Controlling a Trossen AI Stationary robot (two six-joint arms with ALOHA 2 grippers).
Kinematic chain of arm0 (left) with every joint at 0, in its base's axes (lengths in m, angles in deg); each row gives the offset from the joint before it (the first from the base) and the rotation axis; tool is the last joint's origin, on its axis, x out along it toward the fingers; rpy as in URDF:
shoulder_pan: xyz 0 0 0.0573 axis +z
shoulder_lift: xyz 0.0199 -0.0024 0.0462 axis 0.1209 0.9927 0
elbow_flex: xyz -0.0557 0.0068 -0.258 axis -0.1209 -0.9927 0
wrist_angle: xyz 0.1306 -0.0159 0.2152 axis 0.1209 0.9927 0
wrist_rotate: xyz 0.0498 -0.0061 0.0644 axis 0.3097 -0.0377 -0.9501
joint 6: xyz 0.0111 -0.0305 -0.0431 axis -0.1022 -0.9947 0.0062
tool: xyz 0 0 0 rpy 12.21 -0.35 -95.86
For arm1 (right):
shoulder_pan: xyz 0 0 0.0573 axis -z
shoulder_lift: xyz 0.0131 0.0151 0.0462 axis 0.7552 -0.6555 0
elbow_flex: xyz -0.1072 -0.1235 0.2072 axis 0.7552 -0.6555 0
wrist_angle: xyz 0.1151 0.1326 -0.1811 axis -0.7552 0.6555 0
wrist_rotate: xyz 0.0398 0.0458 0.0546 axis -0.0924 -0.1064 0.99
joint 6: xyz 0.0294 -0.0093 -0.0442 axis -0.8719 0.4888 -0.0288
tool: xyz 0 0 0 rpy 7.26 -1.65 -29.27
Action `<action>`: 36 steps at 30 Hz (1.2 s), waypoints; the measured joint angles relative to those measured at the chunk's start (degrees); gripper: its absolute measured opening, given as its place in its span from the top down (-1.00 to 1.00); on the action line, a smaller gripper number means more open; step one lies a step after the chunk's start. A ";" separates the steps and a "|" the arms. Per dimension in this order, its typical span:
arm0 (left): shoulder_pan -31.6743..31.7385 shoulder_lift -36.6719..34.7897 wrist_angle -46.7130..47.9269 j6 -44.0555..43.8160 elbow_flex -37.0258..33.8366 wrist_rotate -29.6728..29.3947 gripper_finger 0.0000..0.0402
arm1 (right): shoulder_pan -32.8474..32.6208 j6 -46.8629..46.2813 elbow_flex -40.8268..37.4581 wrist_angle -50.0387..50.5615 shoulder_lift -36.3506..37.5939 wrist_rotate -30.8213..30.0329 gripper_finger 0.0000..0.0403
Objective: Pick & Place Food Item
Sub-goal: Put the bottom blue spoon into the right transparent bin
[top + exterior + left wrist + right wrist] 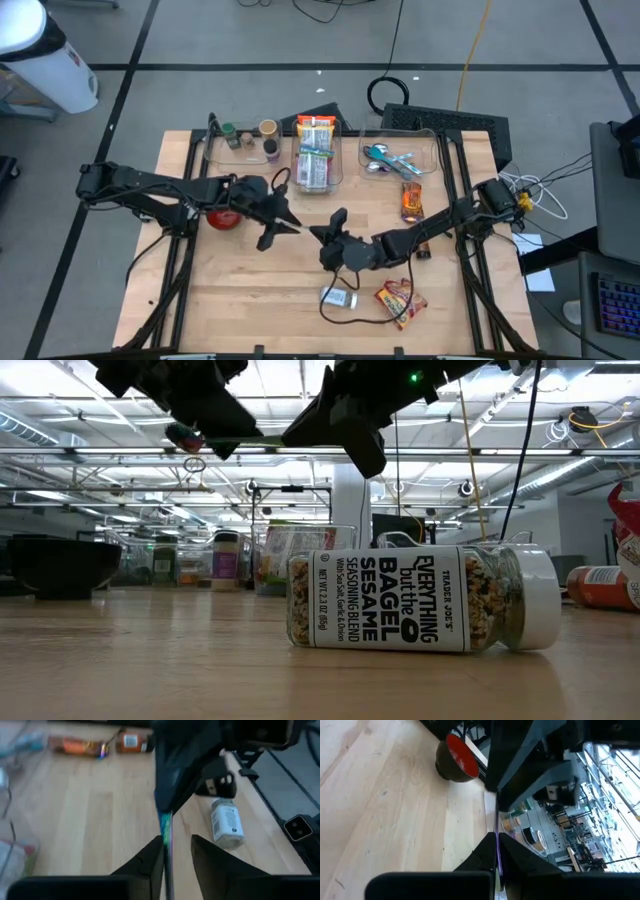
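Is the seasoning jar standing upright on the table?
No, the seasoning jar lies on its side on the table, with its white cap pointing sideways.

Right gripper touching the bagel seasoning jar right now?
Apart. Low view: the seasoning jar lies on its side on the table; the right gripper, shut on a thin handle, hangs above it, clear air between.

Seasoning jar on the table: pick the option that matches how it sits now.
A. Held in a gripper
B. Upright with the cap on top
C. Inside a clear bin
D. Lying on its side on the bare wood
D: the seasoning jar lies on its side on the table, its white cap pointing sideways, with no gripper touching it.
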 joint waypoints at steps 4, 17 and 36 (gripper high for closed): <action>-0.19 0.00 -3.93 3.37 0.02 1.14 0.30 | 0.17 -0.11 -0.02 0.69 -0.04 -0.72 1.00; -9.91 0.00 -11.42 14.52 0.02 -0.43 0.07 | 0.07 -0.14 -0.02 1.94 -0.02 -5.69 1.00; -25.70 0.00 -11.06 17.79 0.02 -18.56 0.07 | 0.26 -1.96 -0.02 2.33 0.45 -11.09 1.00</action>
